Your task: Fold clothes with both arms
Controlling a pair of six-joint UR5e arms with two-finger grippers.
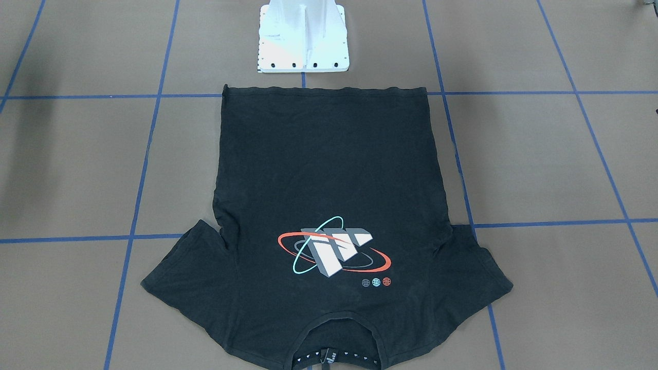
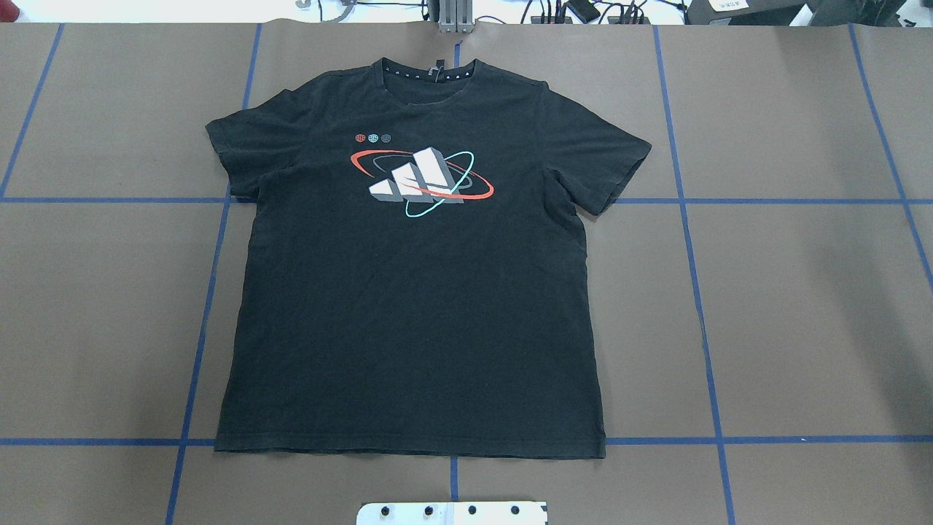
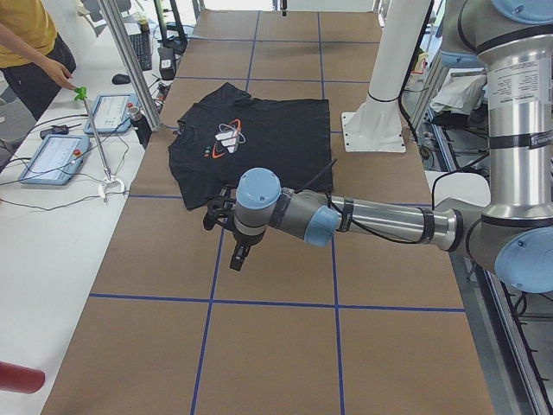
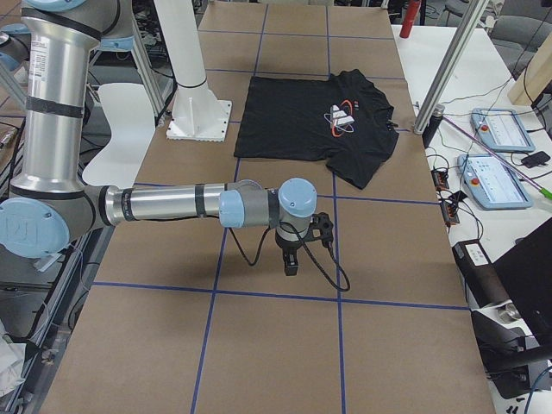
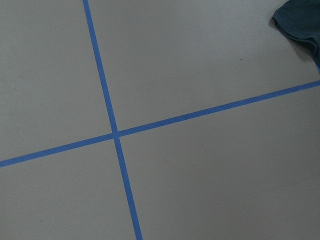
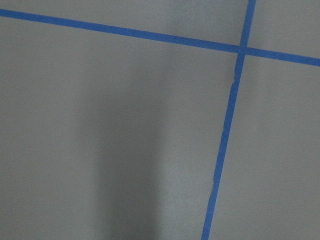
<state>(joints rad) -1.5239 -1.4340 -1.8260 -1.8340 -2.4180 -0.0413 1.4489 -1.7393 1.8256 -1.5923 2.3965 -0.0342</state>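
Note:
The black T-shirt [image 2: 415, 292] lies flat and spread out on the brown table, logo side up, with its collar at the far edge and its hem toward the robot's base. From the front, the T-shirt [image 1: 329, 169] shows both sleeves spread out. My left gripper [image 3: 240, 257] hangs over bare table off the shirt's left side, pointing down; I cannot tell if it is open or shut. My right gripper [image 4: 291, 263] hangs the same way off the right side, state unclear too. A sleeve edge [image 5: 300, 25] shows at the top right of the left wrist view.
Blue tape lines [image 2: 685, 200] grid the table. The white base plate [image 1: 303, 38] stands just behind the hem. A person [image 3: 30, 52] stands by a white side table with control tablets [image 3: 56, 156]. Aluminium posts [image 4: 444, 65] rise at the table's far edge.

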